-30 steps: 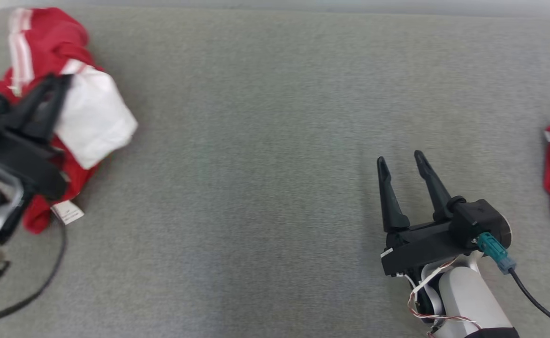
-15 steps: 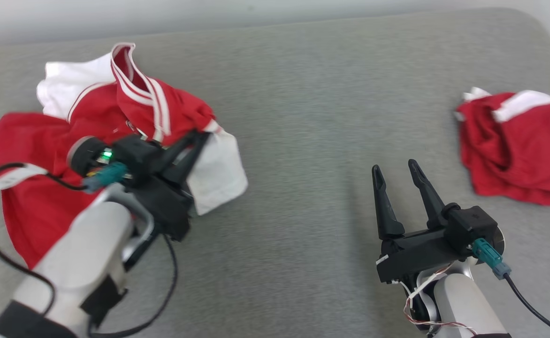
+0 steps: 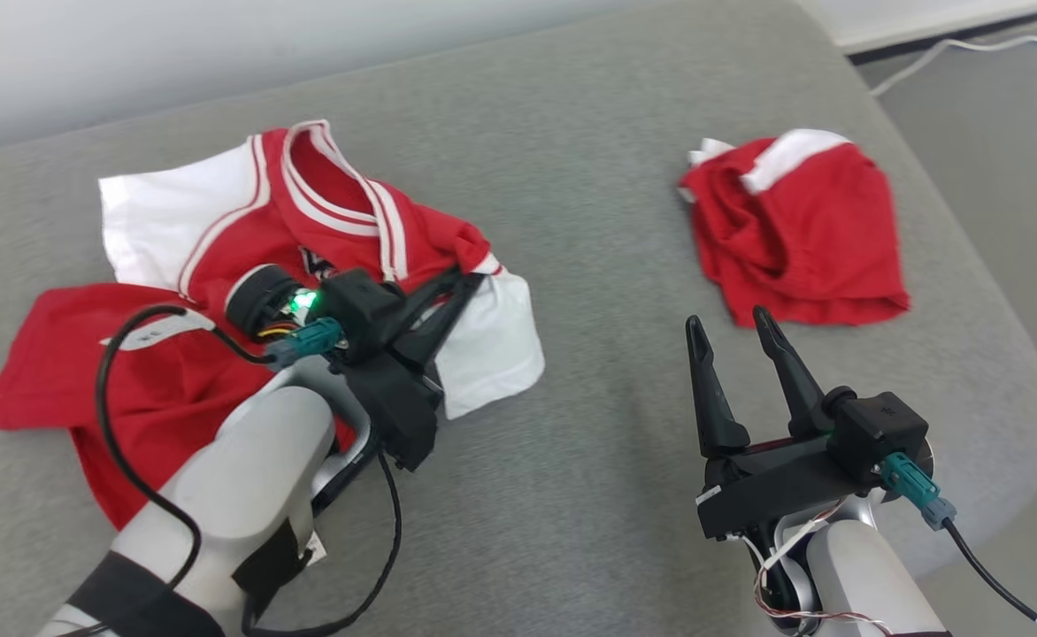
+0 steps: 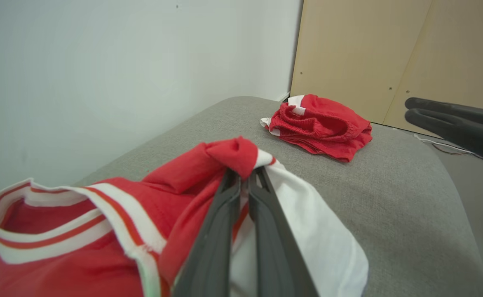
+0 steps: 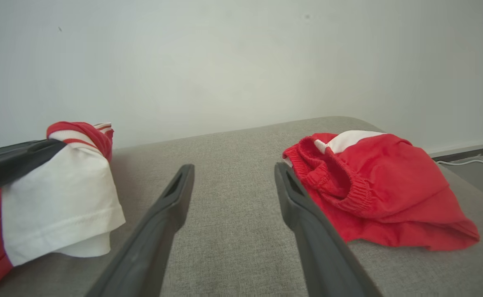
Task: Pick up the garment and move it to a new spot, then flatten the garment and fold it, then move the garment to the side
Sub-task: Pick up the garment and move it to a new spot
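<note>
A red and white jersey [image 3: 218,230] lies crumpled on the left of the grey cushioned surface [image 3: 589,221]. My left gripper [image 3: 470,281] is shut on a fold of red fabric at its shoulder, beside the white sleeve. In the left wrist view the fingers [image 4: 225,214] pinch that bunched red fold of the jersey [image 4: 175,181], lifting it a little. My right gripper [image 3: 728,320] hovers open over bare cushion with nothing between its fingers. In the right wrist view it [image 5: 234,167] points between the white sleeve [image 5: 56,198] and the red shorts [image 5: 381,181].
Red shorts [image 3: 793,230] with a white band lie bunched at the back right, near the surface's rounded right edge. Beyond that edge is floor with a white cable [image 3: 943,49]. A pale wall runs behind; a wooden panel [image 4: 390,53] stands to the side.
The head camera has swung, shifting the whole picture. My left gripper has carried the jersey rightwards, much closer to the shorts and to my right gripper, which stays open.
</note>
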Available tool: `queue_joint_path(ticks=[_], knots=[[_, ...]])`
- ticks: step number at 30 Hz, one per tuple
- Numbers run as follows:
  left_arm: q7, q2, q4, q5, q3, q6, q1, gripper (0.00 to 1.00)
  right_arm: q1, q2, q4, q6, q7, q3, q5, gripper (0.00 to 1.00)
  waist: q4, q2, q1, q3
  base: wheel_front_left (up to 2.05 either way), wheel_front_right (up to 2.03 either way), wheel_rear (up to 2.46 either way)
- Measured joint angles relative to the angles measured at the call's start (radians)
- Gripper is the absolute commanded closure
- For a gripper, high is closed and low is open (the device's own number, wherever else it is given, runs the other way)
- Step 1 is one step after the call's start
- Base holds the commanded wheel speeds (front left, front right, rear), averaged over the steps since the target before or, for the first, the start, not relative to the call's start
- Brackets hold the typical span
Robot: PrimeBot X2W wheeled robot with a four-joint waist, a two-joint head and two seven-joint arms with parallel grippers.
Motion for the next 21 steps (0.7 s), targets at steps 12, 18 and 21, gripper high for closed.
queue_joint_path(ticks=[12, 18, 21], knots=[[0.000, -0.009, 0.016, 0.039, 0.118, 0.005, 0.080, 0.00, 0.000, 0.001, 0.003, 0.000, 0.000, -0.020, -0.001, 0.00, -0.022, 0.0000, 0.0002, -0.010, 0.00, 0.00, 0.00], [-0.001, 0.015, -0.056, 0.090, 0.256, 0.082, 0.199, 0.00, 0.005, 0.001, 0.008, 0.000, 0.000, -0.016, -0.012, 0.00, 0.023, 0.0000, 0.0001, -0.042, 0.00, 0.00, 0.00], [-0.001, 0.032, -0.095, 0.117, 0.330, 0.119, 0.272, 0.00, 0.015, 0.001, 0.015, 0.000, 0.000, -0.015, -0.017, 0.00, 0.048, 0.0000, 0.0001, -0.061, 0.00, 0.00, 0.00]])
